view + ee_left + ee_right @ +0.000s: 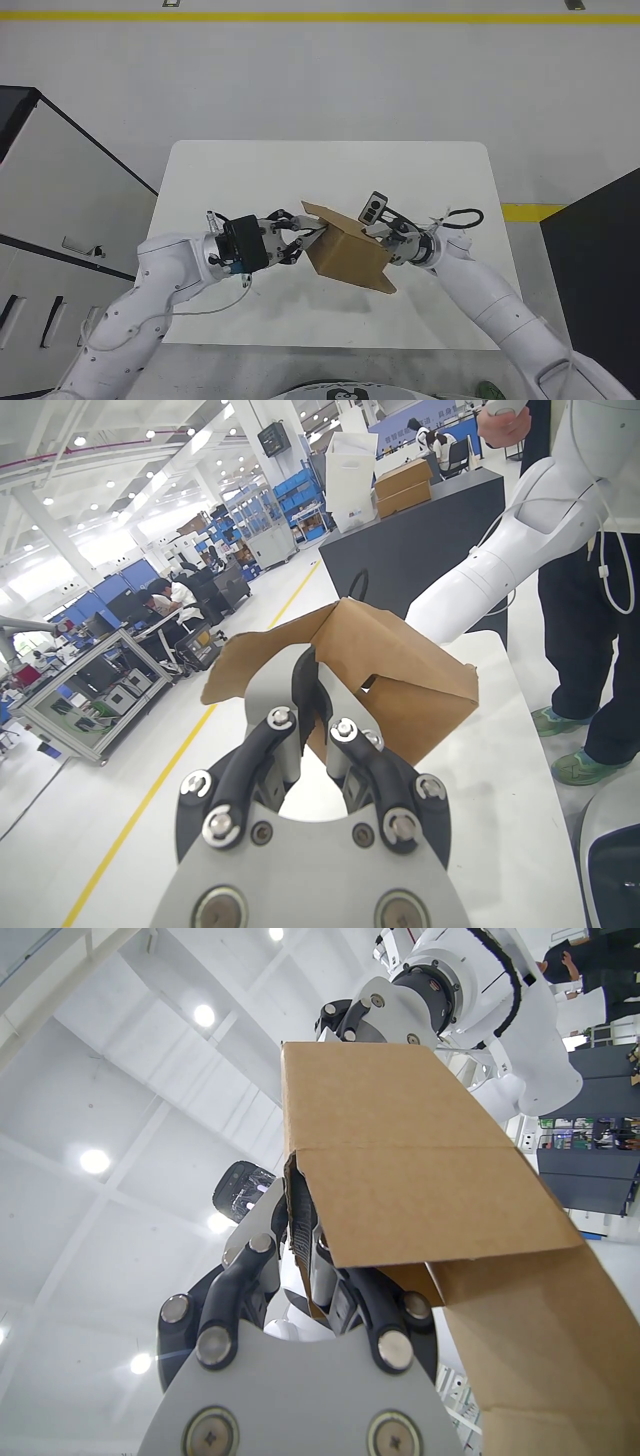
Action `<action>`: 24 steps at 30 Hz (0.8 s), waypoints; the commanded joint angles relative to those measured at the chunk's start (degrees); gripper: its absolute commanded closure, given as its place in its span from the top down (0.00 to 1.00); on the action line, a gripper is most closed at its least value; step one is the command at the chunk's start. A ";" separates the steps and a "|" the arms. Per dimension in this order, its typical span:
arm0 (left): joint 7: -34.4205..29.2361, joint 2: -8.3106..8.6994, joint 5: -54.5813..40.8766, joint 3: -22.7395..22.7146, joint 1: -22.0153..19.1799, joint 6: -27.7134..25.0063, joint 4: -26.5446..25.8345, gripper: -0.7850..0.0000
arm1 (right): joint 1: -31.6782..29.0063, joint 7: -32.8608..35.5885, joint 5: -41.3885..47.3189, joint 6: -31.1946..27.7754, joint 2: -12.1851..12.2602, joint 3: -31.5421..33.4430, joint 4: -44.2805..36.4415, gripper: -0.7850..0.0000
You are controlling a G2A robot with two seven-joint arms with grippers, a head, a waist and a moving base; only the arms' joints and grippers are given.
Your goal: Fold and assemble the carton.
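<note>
On the left part of the white table [420, 175], the left gripper [290, 246] points right toward the middle. Its two fingers are drawn almost together on a brown flap at the left end of the carton [348, 258]. From the left wrist, the dark pads [312, 695] pinch that flap's edge, and another flap stands open beside it. Near the table's middle, the carton is a partly formed brown box, tilted, with its long side running from far left to near right. Whether its lowest corner touches the table I cannot tell. At the carton's right end, the right gripper [380, 240] clamps the edge of a cardboard wall, its fingers tight on both faces.
</note>
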 commanded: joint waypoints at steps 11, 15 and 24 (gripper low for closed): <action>-1.17 0.10 0.24 1.21 0.22 -1.23 -0.11 0.00 | -0.01 0.00 0.22 -0.30 0.11 -0.16 -0.34 0.00; -1.32 0.12 -0.04 1.32 0.49 -1.00 -0.56 0.00 | -0.04 0.00 0.35 -0.43 0.14 -0.23 -0.44 0.00; -0.75 0.36 -0.91 -0.32 1.33 -0.72 -1.12 0.00 | -0.01 0.00 0.42 -0.60 0.15 -0.32 -0.10 0.00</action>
